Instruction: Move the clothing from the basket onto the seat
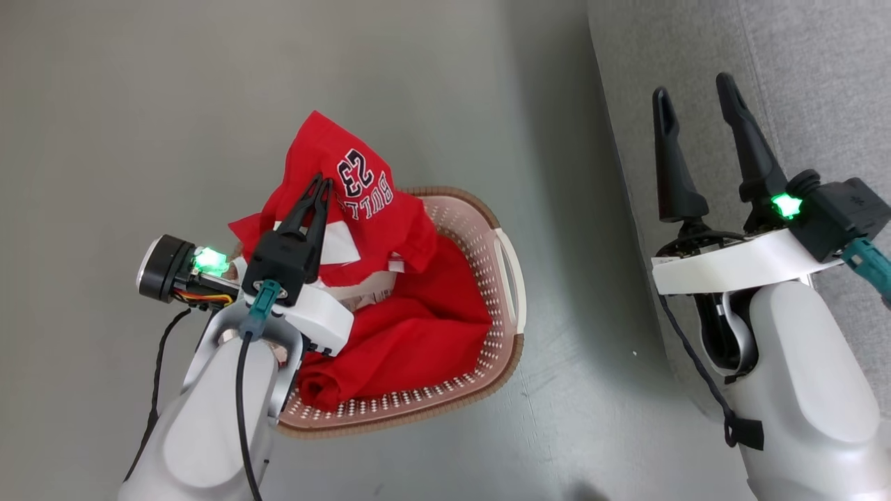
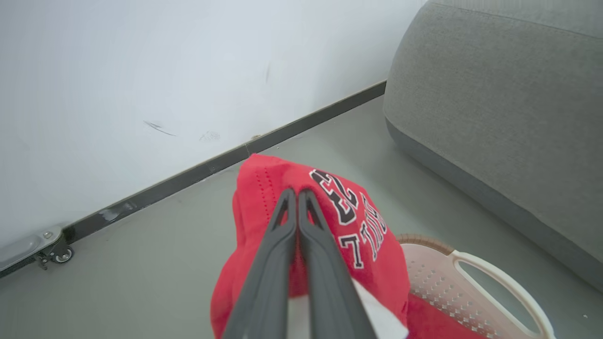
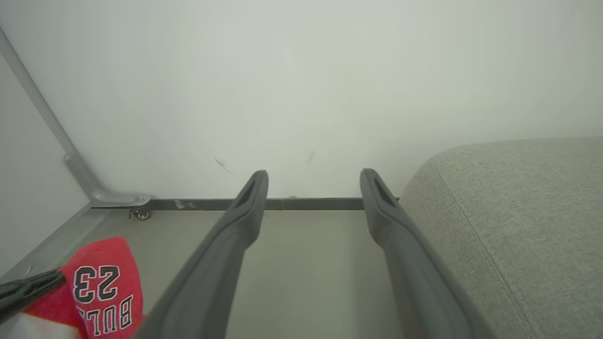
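**Left gripper clamped on the jersey above the basket**

I pinch it with both fingers pressed together. It peaks above the basket's left side, its long axis running from the peak down into the basket. Dark, white-edged "BULLS 23" reads upside down to me. Of two garments, the plain red garment lies crumpled inside the one basket. My right gripper, well right of the basket by the grey seat, stands spread and empty.

The red "BULLS 23" jersey hangs bunched above the cream basket, where a plain red garment lies crumpled. The grey sofa stands near the basket.
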`<state>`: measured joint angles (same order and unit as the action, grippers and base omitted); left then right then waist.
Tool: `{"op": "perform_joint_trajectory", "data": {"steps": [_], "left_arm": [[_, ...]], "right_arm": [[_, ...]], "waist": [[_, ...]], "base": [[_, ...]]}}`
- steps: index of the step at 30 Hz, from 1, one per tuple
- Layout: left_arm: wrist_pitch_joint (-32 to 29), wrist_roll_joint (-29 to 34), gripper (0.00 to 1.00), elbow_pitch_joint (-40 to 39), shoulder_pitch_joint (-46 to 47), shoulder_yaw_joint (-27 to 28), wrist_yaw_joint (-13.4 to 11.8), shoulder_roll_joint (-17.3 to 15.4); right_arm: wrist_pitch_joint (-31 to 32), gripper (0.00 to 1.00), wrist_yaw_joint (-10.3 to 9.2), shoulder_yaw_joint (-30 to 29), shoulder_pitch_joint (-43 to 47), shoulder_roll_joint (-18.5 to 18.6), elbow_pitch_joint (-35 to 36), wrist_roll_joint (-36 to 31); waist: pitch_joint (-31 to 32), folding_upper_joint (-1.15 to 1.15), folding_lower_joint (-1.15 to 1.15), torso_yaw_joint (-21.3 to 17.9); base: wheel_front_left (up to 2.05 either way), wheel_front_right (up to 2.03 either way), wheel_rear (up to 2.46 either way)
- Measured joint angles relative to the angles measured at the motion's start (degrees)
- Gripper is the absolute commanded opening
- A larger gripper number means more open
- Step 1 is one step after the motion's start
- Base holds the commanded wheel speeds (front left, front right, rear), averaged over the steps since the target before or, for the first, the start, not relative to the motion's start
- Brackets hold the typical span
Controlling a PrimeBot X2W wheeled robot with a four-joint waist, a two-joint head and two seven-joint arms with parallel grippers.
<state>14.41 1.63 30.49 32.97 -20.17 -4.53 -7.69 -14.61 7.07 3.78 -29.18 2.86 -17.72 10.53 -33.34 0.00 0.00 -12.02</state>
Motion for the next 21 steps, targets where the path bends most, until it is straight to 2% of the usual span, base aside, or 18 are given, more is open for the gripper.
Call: {"op": "perform_joint_trajectory", "data": {"steps": [15, 21], "left_arm": [[0.1, -0.2, 0.00, -12.8, -3.7, -0.8, 0.0, -1.2], [0.1, -1.1, 0.00, -15.5, -4.7, -1.0, 0.6, -1.5]], "right_arm": [[0.1, 1.00, 0.00, 2.4, 1.9, 1.8, -5.1, -0.4], [1.0, 1.00, 0.01, 5.7, 3.3, 3.3, -6.4, -0.5]], "waist": [[7.4, 0.00, 0.00, 1.9], [10.3, 0.00, 0.00, 2.5]], "base": [[0.00, 0.00, 0.00], [0.00, 0.00, 0.00]]}}
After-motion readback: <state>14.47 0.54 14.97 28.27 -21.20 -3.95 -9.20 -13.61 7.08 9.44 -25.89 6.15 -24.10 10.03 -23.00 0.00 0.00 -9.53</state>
